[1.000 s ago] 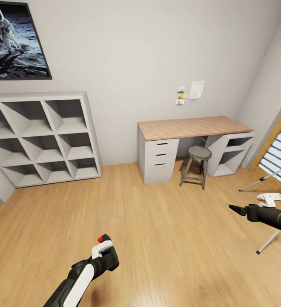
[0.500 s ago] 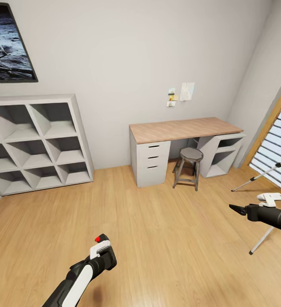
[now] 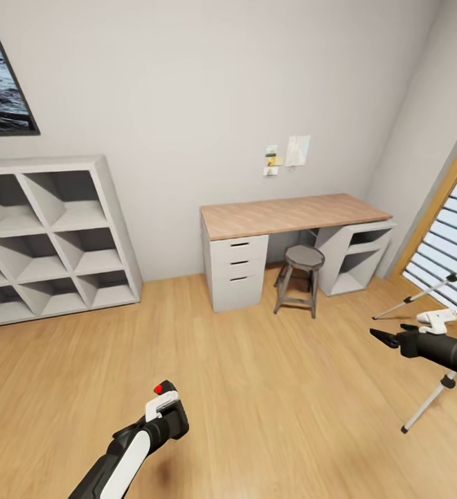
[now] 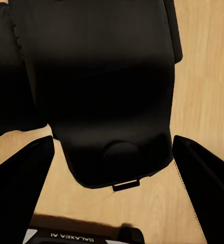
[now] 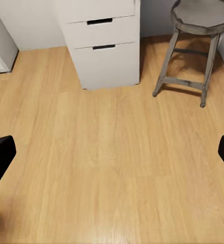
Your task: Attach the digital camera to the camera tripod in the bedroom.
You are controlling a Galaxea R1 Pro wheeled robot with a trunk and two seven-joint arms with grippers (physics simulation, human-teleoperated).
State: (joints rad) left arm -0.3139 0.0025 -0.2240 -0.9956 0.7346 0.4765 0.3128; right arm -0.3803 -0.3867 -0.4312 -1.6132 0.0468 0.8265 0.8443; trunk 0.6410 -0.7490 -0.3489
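Head view: nearest, the digital camera [image 3: 167, 414] is held clenched in the left gripper [image 3: 165, 416] over the wood floor [image 3: 270, 388]. Further out at the right, the right gripper [image 3: 386, 339] is spread wide and empty, beside the camera tripod [image 3: 429, 346]. Beyond, a stool [image 3: 299, 277] is seen at the table [image 3: 291, 215].

Black digital camera [image 3: 167, 414] held above wood floor; silver-legged camera tripod [image 3: 428, 346] by window
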